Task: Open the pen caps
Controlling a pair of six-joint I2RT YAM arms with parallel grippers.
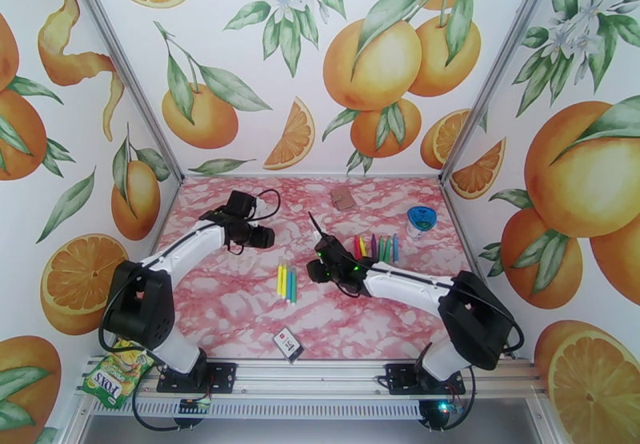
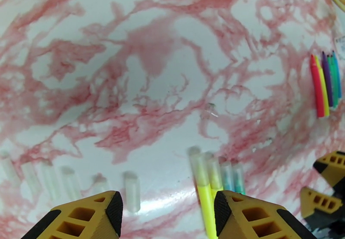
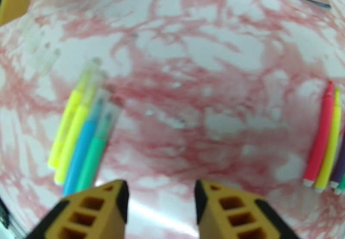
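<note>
Table (image 2: pixel 151 63) off to the left of your left gripper (image 2: pixel 167 204) carries a row of six loose caps (image 2: pixel 69 183), all clear plastic, lying side by side. The last of them sits just inside the left finger (image 2: pixel 86 218), close by its tip but not pinched. Your left gripper is spread wide and grasps nothing. Just ahead of its right finger (image 2: pixel 254 218) lie four pens (image 2: pixel 206 201) packed together, two yellow, one blue and one green. Each wears one of the fitted caps (image 2: pixel 199 162), also clear, on the end pointing away from the hand. Your right gripper (image 3: pixel 160 197) hangs to the right of those four; from its own wrist they lie ahead and to its left. Its fingers (image 3: pixel 92 214) are parted too, with only bare marble between them. Off to its right lies a second set, the bare pens (image 3: pixel 321 145), red, yellow, purple, green and blue, close together with pointed tips exposed. Further right, beyond them, stands a blue-lidded container (image 1: pixel 420 218).
</note>
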